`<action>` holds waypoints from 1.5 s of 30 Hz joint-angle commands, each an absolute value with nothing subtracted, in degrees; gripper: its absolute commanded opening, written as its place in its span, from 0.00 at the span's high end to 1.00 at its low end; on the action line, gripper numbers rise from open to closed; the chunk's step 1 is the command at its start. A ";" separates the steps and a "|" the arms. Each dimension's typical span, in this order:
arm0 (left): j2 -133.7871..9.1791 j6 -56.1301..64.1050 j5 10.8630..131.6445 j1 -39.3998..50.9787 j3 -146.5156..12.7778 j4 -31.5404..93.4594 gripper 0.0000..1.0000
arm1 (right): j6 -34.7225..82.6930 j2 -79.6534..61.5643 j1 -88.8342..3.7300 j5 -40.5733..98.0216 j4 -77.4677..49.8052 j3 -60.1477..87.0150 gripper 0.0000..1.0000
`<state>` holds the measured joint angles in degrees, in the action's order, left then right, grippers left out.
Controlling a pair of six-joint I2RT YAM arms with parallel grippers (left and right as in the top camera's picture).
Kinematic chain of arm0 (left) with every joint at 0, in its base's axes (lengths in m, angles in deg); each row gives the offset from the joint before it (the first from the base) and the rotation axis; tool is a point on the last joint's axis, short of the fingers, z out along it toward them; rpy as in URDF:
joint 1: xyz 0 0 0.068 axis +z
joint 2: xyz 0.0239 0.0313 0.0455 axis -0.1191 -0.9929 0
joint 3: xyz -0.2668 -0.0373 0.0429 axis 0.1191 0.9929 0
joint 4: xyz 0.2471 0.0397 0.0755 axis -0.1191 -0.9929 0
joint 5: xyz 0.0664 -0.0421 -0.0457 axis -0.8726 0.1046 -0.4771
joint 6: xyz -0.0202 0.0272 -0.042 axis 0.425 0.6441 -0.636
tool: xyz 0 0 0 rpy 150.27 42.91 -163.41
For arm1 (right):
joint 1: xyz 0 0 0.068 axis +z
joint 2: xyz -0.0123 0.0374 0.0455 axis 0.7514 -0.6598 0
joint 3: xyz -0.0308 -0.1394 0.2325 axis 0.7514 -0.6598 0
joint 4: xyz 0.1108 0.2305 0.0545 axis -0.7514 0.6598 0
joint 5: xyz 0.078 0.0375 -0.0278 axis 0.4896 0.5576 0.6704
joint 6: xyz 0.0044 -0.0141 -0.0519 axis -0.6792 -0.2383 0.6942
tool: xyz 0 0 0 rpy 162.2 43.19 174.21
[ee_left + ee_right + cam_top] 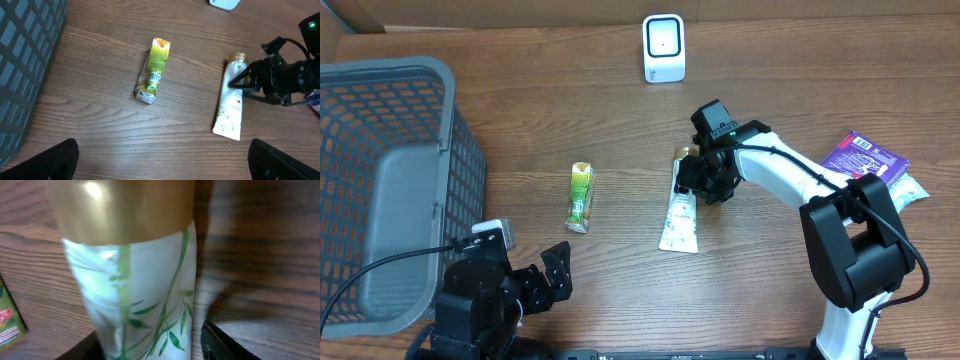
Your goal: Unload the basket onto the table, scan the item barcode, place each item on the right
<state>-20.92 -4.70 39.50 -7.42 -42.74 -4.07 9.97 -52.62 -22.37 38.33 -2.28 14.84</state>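
While the tube lies flat mid-tabletop, its gold cap pointing far, the right hand sits over the cap end. I cannot tell if it grips. The left hand is wide open, near left. The tube looks light, soft and slippery, so hold the firmer part by the cap.

Overhead: fixed, high, looks straight down on the whole table.
Left wrist: low at the near-left side, angled down across the table. Shares tube and pouch with overhead.
Right wrist: very close on the tube's cap end.
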 commanded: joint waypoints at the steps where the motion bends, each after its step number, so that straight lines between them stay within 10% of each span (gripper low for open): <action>1: -20.59 -4.59 38.75 -7.44 -42.56 -4.04 0.00 | 6.76 -53.38 -22.21 38.48 -2.56 13.23 0.45; 12: -20.59 -4.61 38.75 -7.44 -42.56 -4.02 0.00 | 12.62 -45.56 -24.49 40.95 -3.29 16.15 0.53; 24: -20.59 -4.61 38.75 -7.44 -42.56 -4.02 0.00 | 12.38 -42.02 -23.63 33.04 -5.32 11.89 0.87; 45: -20.59 -4.59 38.75 -7.44 -42.56 -4.02 0.00 | 14.39 -42.02 -5.73 -8.88 1.89 11.70 0.67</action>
